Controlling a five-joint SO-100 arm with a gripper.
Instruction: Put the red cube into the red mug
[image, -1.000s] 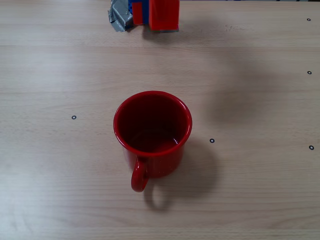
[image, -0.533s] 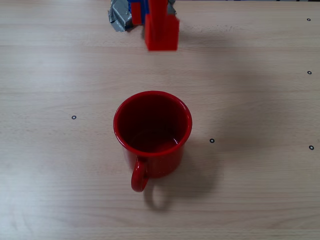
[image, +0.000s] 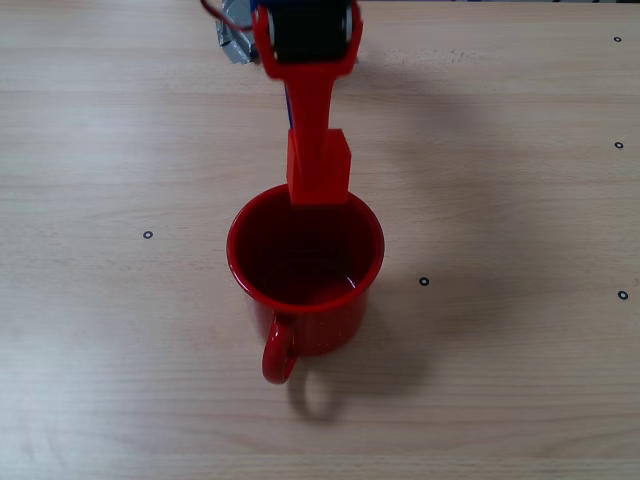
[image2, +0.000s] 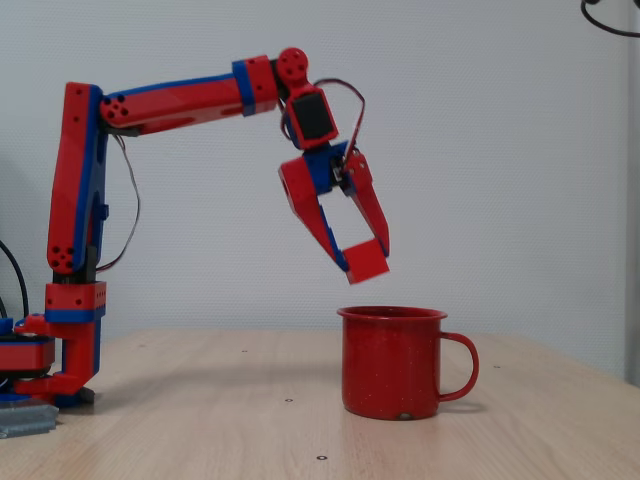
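end effector (image2: 362, 252): mine, clenched on the red cube (image2: 368, 261), hanging in the air.
red cube: just above the near-left rim of the red mug (image2: 392, 362), side view.
step: carry over mug.
next: shift further over opening, then release.

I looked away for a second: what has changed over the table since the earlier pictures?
The claw has carried the cube from the far table edge toward the mug, so in the top view it now overlaps the rim; the side view shows it held above. The mug and table are unchanged.
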